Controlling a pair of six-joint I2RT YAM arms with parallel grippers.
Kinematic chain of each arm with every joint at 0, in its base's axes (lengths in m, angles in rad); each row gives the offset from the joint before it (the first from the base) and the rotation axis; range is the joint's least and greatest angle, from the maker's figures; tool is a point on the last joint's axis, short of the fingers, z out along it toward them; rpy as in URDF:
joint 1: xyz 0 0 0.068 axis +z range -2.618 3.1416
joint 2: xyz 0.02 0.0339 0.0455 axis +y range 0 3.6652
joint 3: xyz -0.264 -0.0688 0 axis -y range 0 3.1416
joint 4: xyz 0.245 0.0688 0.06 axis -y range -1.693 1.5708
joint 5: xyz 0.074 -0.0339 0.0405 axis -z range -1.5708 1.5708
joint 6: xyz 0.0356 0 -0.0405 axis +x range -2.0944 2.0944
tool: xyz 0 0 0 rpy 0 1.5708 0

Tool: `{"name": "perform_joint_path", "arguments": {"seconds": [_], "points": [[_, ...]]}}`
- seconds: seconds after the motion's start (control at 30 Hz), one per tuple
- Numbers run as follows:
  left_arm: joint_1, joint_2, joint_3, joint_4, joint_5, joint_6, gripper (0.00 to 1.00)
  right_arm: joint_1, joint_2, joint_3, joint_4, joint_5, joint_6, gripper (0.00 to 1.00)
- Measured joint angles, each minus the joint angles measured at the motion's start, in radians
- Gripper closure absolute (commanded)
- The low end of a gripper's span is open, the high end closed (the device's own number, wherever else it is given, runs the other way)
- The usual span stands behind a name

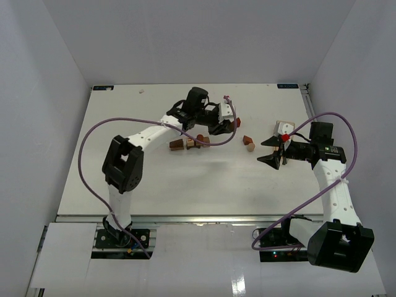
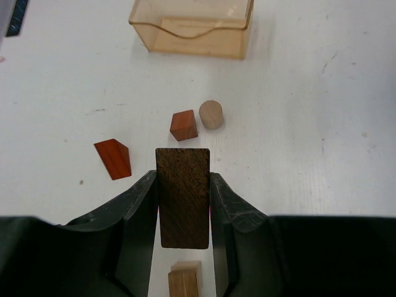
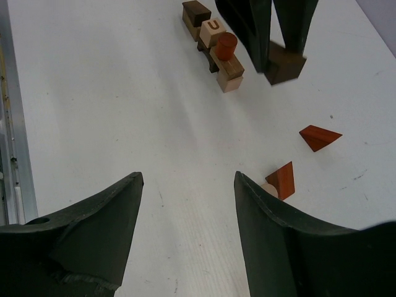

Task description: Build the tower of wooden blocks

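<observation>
The wood block tower (image 1: 189, 144) is a low cluster of small blocks at mid-table. In the right wrist view it shows a dark block (image 3: 197, 11), a tan cube marked U (image 3: 213, 28), a red-brown cylinder (image 3: 226, 46) and a tan block (image 3: 230, 77). My left gripper (image 2: 182, 176) is shut on a dark brown oblong block (image 2: 182, 198) and holds it above the table, just right of the cluster. It also shows in the top view (image 1: 221, 128). My right gripper (image 3: 189, 179) is open and empty, to the right (image 1: 272, 151).
Loose pieces lie between the grippers: a red-brown wedge (image 2: 113, 159), a red-brown cube (image 2: 184, 125) and a tan cylinder (image 2: 211, 114). A clear amber box (image 2: 192, 28) stands beyond them, near my right gripper. The table's metal rail (image 3: 9, 124) runs along the near edge.
</observation>
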Motion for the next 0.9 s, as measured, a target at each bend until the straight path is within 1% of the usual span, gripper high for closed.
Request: {"name": "perform_joint_path", "arguments": {"seconds": [0.2,0.3,0.4,0.53,0.63,0.77,0.9], "points": [[0.056,-0.243,-0.126,0.0,0.014,-0.04,1.0,0.0,0.008,0.0,0.0,-0.008,0.003,0.35],[0.114,-0.336,-0.244,0.008,0.032,-0.043,1.0,0.0,0.025,0.0,0.0,-0.022,0.012,0.36],[0.175,-0.392,-0.364,0.029,0.04,-0.037,1.0,0.001,0.042,0.001,0.0,-0.031,0.022,0.36],[0.239,-0.407,-0.474,0.041,0.053,-0.02,1.0,0.016,0.065,0.006,0.001,-0.035,0.044,0.37],[0.265,-0.403,-0.506,0.048,0.066,0.015,1.0,0.041,0.082,0.021,0.009,-0.042,0.066,0.37],[0.283,-0.368,-0.504,0.073,0.086,0.046,1.0,0.058,0.085,0.022,0.035,-0.054,0.098,0.37],[0.286,-0.296,-0.463,0.077,0.094,0.063,1.0,0.059,0.084,0.016,0.051,-0.055,0.104,0.37]]}}
